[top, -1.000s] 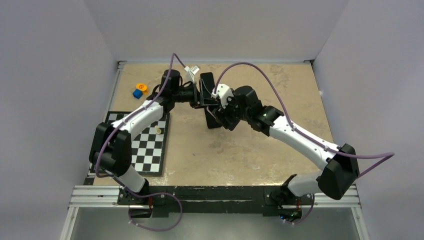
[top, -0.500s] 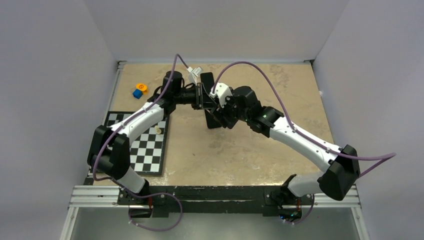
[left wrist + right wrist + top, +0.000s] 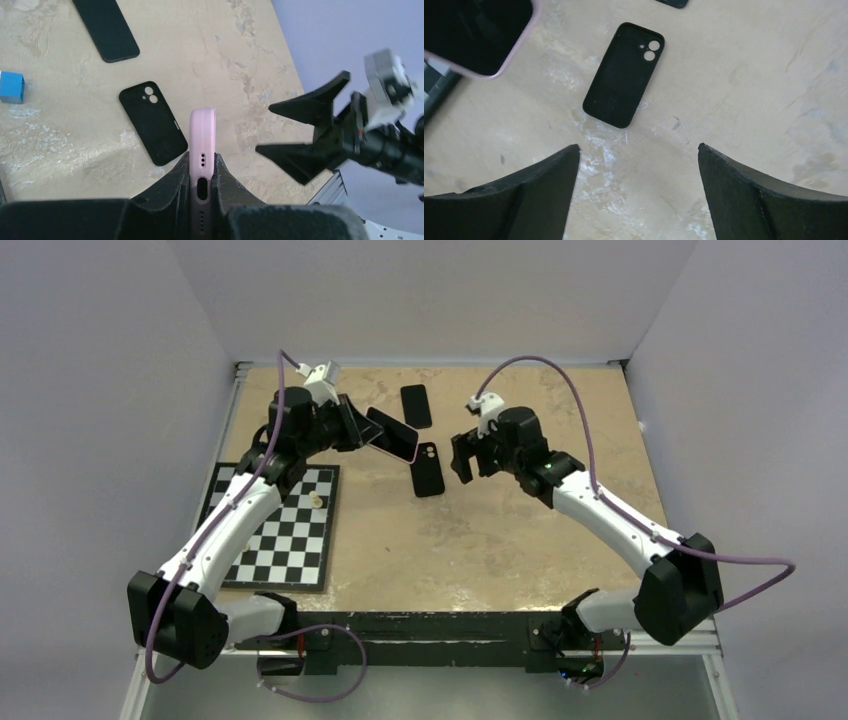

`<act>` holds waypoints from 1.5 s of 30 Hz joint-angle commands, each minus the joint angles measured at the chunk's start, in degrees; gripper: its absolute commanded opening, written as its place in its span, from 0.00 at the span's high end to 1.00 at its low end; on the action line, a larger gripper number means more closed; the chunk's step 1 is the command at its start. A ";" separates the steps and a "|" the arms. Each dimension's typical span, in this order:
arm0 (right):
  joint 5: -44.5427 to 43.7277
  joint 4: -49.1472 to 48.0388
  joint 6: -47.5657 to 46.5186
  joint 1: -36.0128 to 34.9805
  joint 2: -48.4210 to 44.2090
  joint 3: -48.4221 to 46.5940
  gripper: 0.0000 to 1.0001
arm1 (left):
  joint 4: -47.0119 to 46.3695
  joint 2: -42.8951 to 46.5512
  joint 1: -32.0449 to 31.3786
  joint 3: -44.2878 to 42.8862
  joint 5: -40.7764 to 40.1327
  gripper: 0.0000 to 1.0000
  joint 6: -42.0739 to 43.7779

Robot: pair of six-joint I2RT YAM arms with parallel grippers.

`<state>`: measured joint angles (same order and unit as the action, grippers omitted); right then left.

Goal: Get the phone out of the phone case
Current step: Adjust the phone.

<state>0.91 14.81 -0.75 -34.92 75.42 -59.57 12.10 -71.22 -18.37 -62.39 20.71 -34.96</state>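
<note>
My left gripper (image 3: 362, 430) is shut on the bottom end of a phone (image 3: 393, 435) with a dark screen and a pink rim that looks like a pink case. It holds the phone tilted above the table's back middle. In the left wrist view the pink edge (image 3: 202, 130), with its port cutout, stands clamped between the fingers (image 3: 172, 182). My right gripper (image 3: 465, 455) hangs open and empty to the right, apart from the phone (image 3: 474, 35). An empty black phone case (image 3: 428, 468) with camera holes lies flat between the two grippers (image 3: 624, 75).
A second flat black slab (image 3: 416, 405) lies nearer the back wall. A checkerboard mat (image 3: 290, 530) with a small beige piece (image 3: 316, 501) covers the left side. A blue block (image 3: 275, 427) and an orange piece (image 3: 284, 414) sit at the back left.
The two arms were together at the phone and have parted. My left gripper closed on it and carried it left. My right gripper let go, opened wide and drew back right.
</note>
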 commanded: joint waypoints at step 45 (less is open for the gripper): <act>19.76 -108.13 74.65 6.00 26.79 10.07 0.45 | -91.61 -13.70 7.33 22.94 12.12 1.00 -53.36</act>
<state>20.60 -87.13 74.48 -29.19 100.90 -45.21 -67.20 -83.96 -11.57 -38.46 34.30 -83.77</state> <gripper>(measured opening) 0.579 0.172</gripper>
